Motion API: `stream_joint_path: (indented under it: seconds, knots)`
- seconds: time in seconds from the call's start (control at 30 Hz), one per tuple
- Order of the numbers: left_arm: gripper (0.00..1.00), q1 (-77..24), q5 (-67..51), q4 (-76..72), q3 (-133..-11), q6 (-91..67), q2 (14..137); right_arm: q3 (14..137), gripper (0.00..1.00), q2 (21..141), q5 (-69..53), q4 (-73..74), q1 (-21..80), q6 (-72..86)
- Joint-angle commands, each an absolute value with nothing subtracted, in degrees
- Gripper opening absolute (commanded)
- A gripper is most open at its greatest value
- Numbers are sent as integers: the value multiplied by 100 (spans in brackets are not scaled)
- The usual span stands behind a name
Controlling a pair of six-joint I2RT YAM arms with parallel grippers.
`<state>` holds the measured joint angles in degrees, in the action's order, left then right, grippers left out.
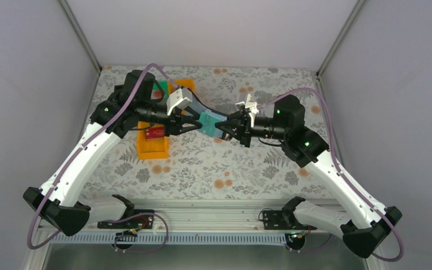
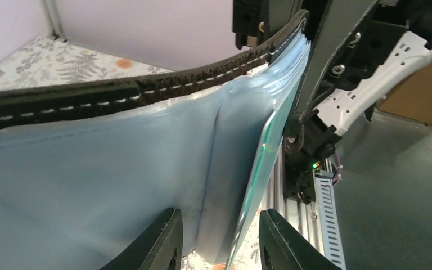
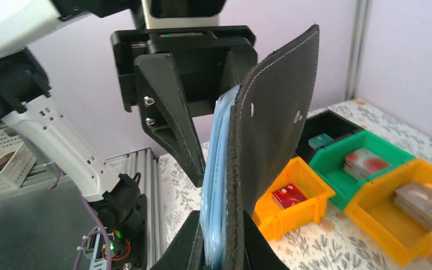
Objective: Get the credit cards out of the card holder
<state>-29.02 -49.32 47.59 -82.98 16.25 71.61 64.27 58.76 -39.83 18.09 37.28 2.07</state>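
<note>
Right gripper is clamped shut on the upright card holder, held mid-air. Facing it, the left gripper stands part open, straddling the teal credit card, which runs edge-on into those jaws, apparently unpinched.

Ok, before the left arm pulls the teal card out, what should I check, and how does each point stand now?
1. Right gripper clamped on the black folding card holder: ok.
2. Holder held up off the floral table, between both arms: ok.
3. Thin teal card showing outside the holder's pale blue-grey pocket: ok.
4. Left gripper straddling that card's edge: ok.
5. Left jaws closed on the card: not ok, gaps show on both sides.
6. Other cards left inside: cannot tell.
</note>
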Motion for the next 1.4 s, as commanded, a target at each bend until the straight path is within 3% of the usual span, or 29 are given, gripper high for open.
stream_joint_path:
  seconds: [0.0,0.17,0.2,0.4,0.63,0.67,0.77,0.9,1.07,1.2,1.3,1.37]
  knots:
    - [33,-2990,-5463,4817,-8343,1972,7182,6391,4,5847,-4981,1263,3816,-132]
    - [4,-3118,-5814,4974,-8568,2149,7265,6462,4,5998,-4961,1246,3815,-144]
    - [3,-3120,-5898,5008,-8581,2182,7267,6476,4,6017,-4934,1265,3814,-148]
    - [2,-3040,-6414,5210,-8681,2300,7206,6419,4,6038,-4895,1305,3804,-201]
    - [2,-2745,-6721,5030,-8582,1988,7071,6242,24,5990,-5158,1332,3712,-309]
    - [2,-2735,-6694,4994,-8503,1961,7046,6232,31,5982,-5185,1345,3705,-317]
    - [2,-2721,-6675,5025,-8502,2001,7048,6214,28,5913,-5133,1349,3702,-332]
    - [2,-2663,-6679,5133,-8527,2159,7017,6172,33,5760,-5060,1472,3649,-437]
    - [2,-2654,-6660,5255,-8516,2347,6999,6213,21,5780,-5123,1563,3574,-466]
    - [2,-2658,-6685,5198,-8499,2294,7005,6273,5,5882,-5091,1516,3560,-360]
    - [3,-2653,-6827,5287,-8508,2396,7034,6275,4,5906,-5089,1500,3564,-384]
    - [16,-2647,-6855,5307,-8514,2400,7027,6270,4,5919,-5101,1558,3551,-424]
